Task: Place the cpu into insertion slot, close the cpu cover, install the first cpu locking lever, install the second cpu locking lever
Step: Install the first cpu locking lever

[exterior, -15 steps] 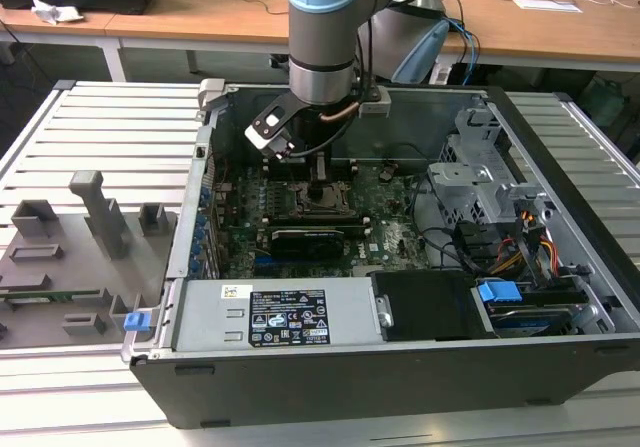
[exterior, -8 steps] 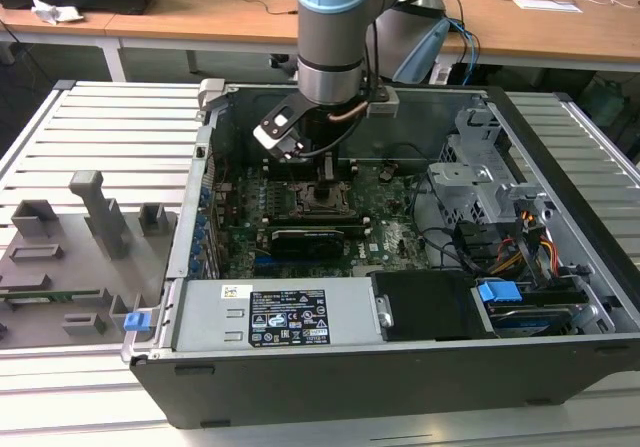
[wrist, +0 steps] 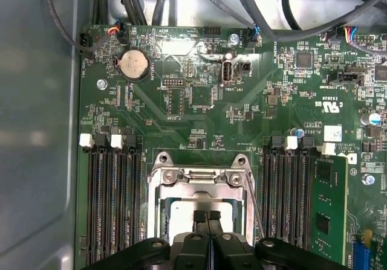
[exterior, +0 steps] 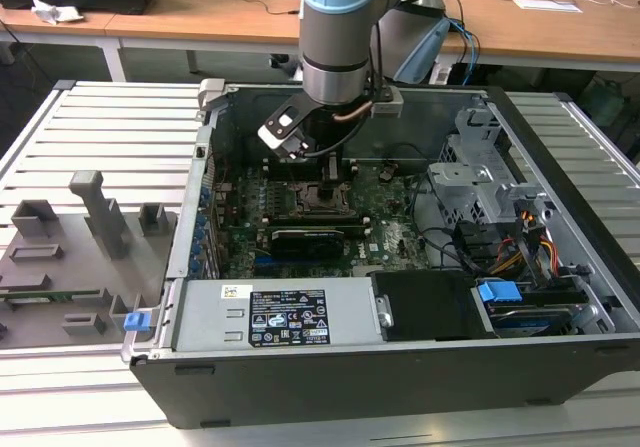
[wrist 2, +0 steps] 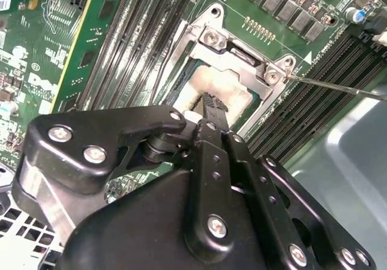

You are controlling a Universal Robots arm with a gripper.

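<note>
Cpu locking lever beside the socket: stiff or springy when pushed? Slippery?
Likely springy: the cpu locking lever is a thin bare metal rod, long for its thickness, so it should flex first. Probably slippery, being smooth and narrow. It runs to the socket corner, so expect a pivot, not a slide.

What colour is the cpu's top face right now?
Pale silver-grey, a dull metal finish; the cpu shows best in the first wrist view.
</note>
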